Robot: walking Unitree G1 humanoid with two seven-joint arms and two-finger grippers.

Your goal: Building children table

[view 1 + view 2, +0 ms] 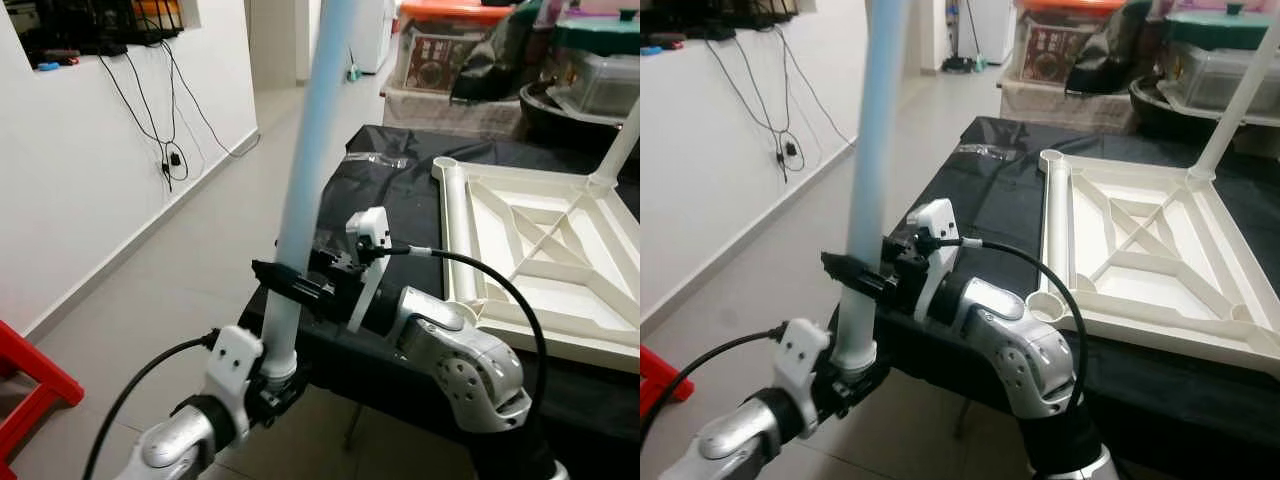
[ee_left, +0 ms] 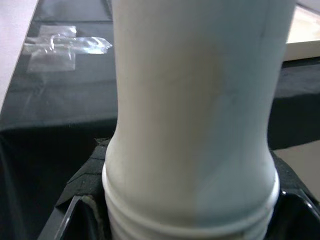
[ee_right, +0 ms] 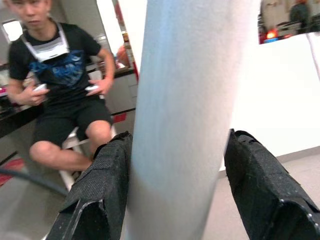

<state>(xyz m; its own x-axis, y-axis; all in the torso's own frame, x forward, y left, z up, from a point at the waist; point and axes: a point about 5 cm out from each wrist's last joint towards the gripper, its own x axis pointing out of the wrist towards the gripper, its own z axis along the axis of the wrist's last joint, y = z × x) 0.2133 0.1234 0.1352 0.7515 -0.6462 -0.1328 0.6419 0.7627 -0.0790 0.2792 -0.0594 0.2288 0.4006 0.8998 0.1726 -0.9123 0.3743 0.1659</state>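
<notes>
I hold a long pale-blue table leg (image 1: 305, 180) upright in front of the black-covered table. My left gripper (image 1: 275, 385) is shut on its threaded bottom end (image 2: 195, 200), with black pads (image 2: 82, 185) on either side. Higher up, my right gripper (image 1: 285, 280) is shut across the leg (image 3: 185, 120), its fingers (image 3: 100, 190) pressing on both sides. To the right, the white table top (image 1: 540, 250) lies upside down on the black cloth, with round corner sockets (image 1: 1045, 305). Another leg (image 1: 620, 150) stands in its far corner.
A red stool (image 1: 30, 390) stands on the floor at the lower left. Cables hang down the white wall (image 1: 165, 150). Storage boxes (image 1: 450, 50) are stacked behind the table. A clear plastic bag (image 1: 375, 158) lies on the cloth. A person (image 3: 60, 90) sits behind me.
</notes>
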